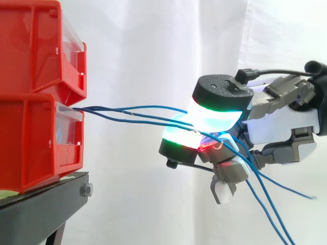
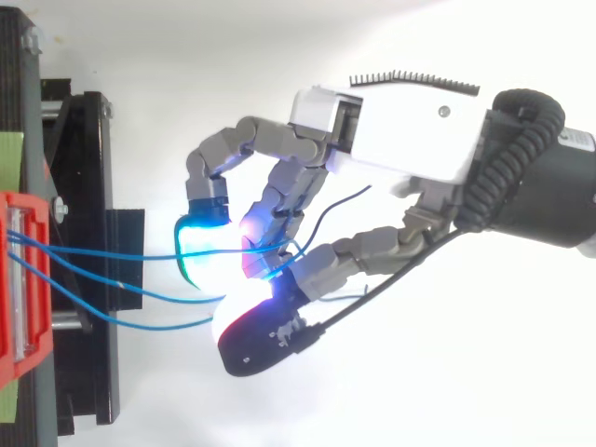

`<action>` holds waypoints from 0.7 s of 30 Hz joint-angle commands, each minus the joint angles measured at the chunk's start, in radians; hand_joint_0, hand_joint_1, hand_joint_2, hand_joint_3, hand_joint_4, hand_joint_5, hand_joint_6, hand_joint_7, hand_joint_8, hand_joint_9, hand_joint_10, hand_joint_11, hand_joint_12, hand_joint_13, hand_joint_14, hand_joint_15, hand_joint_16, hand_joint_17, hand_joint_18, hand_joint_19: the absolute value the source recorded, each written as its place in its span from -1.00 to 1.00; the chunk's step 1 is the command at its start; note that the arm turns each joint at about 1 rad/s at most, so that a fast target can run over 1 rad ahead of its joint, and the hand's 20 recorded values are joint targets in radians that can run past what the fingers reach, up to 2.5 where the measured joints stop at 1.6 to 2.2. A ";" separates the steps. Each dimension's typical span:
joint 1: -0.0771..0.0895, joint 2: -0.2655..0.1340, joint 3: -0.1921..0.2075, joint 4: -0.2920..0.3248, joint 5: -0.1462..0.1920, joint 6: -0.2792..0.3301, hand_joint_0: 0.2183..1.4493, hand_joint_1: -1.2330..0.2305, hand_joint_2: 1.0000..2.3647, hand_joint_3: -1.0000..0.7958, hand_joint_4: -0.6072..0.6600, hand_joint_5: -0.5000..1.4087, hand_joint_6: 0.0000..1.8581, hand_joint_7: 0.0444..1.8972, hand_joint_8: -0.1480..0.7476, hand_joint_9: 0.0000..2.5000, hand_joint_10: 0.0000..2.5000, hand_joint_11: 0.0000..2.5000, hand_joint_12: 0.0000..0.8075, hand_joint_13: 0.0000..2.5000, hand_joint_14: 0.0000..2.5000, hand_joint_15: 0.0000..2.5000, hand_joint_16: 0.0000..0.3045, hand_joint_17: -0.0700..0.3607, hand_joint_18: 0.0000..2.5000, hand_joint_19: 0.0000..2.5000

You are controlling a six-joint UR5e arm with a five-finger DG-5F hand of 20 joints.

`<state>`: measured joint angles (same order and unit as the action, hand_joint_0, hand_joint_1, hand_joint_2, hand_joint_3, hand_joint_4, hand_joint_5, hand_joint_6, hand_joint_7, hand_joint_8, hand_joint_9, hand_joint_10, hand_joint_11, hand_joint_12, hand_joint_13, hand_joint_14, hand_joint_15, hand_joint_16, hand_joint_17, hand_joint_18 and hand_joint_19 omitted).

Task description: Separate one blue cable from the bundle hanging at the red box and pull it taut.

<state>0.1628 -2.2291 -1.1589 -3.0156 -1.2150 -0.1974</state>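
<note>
The hand is curling its glowing pads together and pinching the blue cable, which is running nearly straight from the front edge of the lower red box. The glow is hiding whether a second strand is caught too. Two other blue cables are sagging beside it, toward the thumb. To do this step well, the hand should be drawing straight away from the box, level with its front slot, with a firm pinch so the cable is not slipping. Open room is lying to the right, before the white curtain. The black stand is sitting well below the cables.
</note>
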 commanded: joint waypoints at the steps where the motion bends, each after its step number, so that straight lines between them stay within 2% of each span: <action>1: 0.000 0.005 0.001 -0.006 0.000 -0.002 -0.28 -0.63 -1.00 -0.44 0.27 -0.67 -0.07 0.23 0.13 -0.06 -0.98 -0.02 0.00 -0.07 -0.98 -0.32 -0.70 -0.20 -0.25 -0.58; 10: 0.000 0.003 0.001 -0.002 0.002 -0.010 -0.38 -0.54 -1.00 -0.44 0.27 -0.66 -0.10 0.23 0.13 -0.07 -0.98 -0.04 0.01 -0.08 -0.98 -0.32 -0.70 -0.21 -0.26 -0.56; 15: 0.003 0.003 0.001 0.008 0.031 -0.030 -0.43 -0.45 -1.00 -0.44 0.29 -0.66 -0.12 0.21 0.13 -0.07 -0.98 -0.05 0.02 -0.08 -0.98 -0.33 -0.70 -0.19 -0.26 -0.55; 18: 0.004 0.003 0.001 0.012 0.049 -0.033 -0.54 -0.39 -1.00 -0.44 0.30 -0.65 -0.13 0.20 0.18 -0.06 -0.98 -0.05 0.07 -0.06 -0.98 -0.32 -0.67 -0.15 -0.24 -0.55; 20: 0.004 0.003 0.001 0.012 0.061 -0.040 -0.55 -0.24 -1.00 -0.44 0.31 -0.65 -0.15 0.20 0.18 -0.06 -0.98 -0.06 0.09 -0.06 -0.98 -0.33 -0.66 -0.13 -0.23 -0.54; 21: 0.006 0.003 0.001 0.014 0.063 -0.053 -0.55 -0.23 -1.00 -0.44 0.31 -0.65 -0.15 0.19 0.17 -0.05 -0.98 -0.06 0.10 -0.06 -0.98 -0.33 -0.66 -0.13 -0.23 -0.54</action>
<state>0.1668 -2.2257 -1.1581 -3.0047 -1.1648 -0.2330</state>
